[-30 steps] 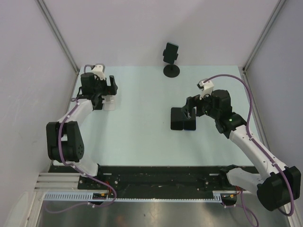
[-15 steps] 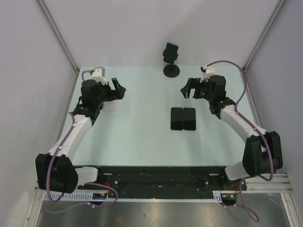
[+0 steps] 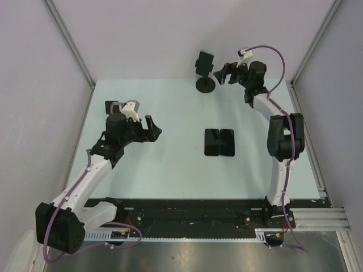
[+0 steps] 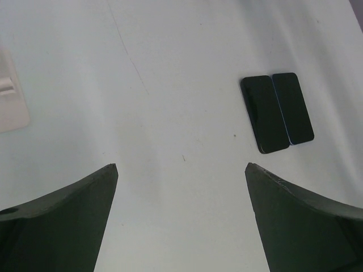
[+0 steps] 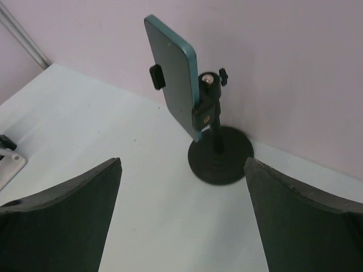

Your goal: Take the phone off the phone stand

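Facing the phone (image 5: 173, 73), which stands upright in the clamp of the black phone stand (image 5: 221, 153) at the table's (image 3: 170, 170) far edge, my right gripper (image 5: 182, 163) is spread wide, empty and near it without touching. I judge the clamp grips firmly and the round base is light, so a sideways pull could tip or drag the stand, or let the phone slip. My left gripper (image 3: 150, 129), also wide open and empty, hangs well apart, near two flat phones (image 4: 277, 112).
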Motion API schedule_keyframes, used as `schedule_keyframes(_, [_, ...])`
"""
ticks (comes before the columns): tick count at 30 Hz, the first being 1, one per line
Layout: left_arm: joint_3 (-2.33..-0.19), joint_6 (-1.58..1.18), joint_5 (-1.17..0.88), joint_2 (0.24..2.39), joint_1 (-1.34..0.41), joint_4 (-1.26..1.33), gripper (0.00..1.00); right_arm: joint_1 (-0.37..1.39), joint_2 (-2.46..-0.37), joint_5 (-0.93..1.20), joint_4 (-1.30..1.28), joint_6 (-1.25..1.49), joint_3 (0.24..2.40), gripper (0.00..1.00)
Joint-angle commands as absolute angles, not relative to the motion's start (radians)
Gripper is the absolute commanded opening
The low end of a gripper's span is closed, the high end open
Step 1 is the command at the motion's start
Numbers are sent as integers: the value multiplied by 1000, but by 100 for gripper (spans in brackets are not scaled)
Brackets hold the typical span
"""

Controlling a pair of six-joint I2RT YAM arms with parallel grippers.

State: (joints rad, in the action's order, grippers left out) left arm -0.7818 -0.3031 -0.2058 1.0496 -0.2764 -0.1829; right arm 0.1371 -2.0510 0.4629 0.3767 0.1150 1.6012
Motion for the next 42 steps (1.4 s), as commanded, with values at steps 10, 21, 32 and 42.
schedule_keyframes(10, [-727, -376, -244, 923, -311, -252, 100, 161, -2462, 603, 538, 112, 2121, 88])
schedule_keyframes(21, [-721, -388, -256, 914, -319, -279, 100, 184, -2599, 571, 555, 107, 2332, 80])
schedule_keyframes(32, [-721, -388, -261, 913, -330, -284, 100, 190, -2580, 607, 595, 143, 2300, 27])
schedule_keyframes(42, [-739, -361, -233, 897, -339, -285, 100, 222, -2378, 748, 741, 274, 2021, 0])
